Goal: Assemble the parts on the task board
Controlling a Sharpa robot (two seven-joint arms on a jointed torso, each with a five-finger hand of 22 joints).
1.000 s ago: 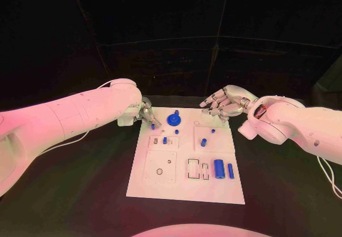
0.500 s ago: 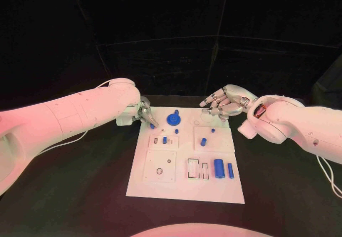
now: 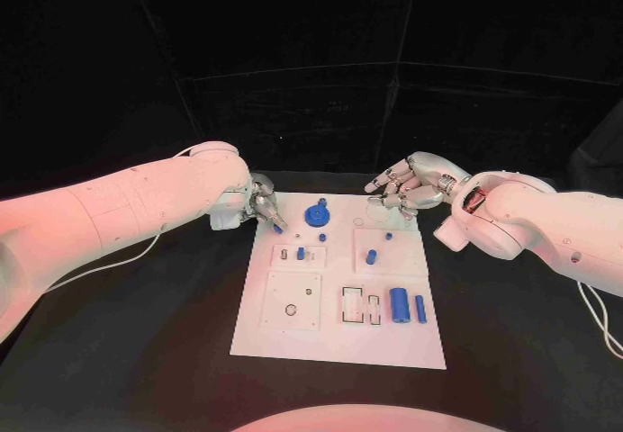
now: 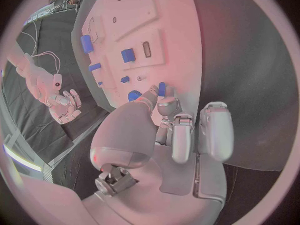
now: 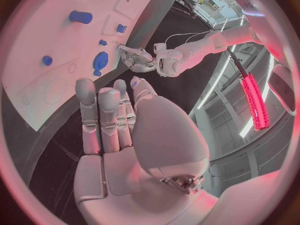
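The white task board point(image 3: 338, 337) lies in the middle of the table. My left hand point(image 3: 261, 207) is at the board's far left corner and pinches a small blue peg point(image 3: 276, 228) in its fingertips, just above the board; the same peg point(image 4: 162, 89) shows in the left wrist view. A blue gear-shaped part point(image 3: 316, 216) stands beside it on the board. My right hand point(image 3: 406, 192) hovers over the far right corner, fingers apart, holding nothing. Small blue pegs point(image 3: 370, 259) stand mid-board. A blue cylinder point(image 3: 399, 307) and a thin blue bar point(image 3: 420, 311) lie near the right edge.
The black table point(image 3: 143, 360) surrounds the board, with bare room on both sides and in front. A white cable point(image 3: 117, 256) trails from my left arm. In the right wrist view the board point(image 5: 44, 85) lies under my right hand point(image 5: 115, 120).
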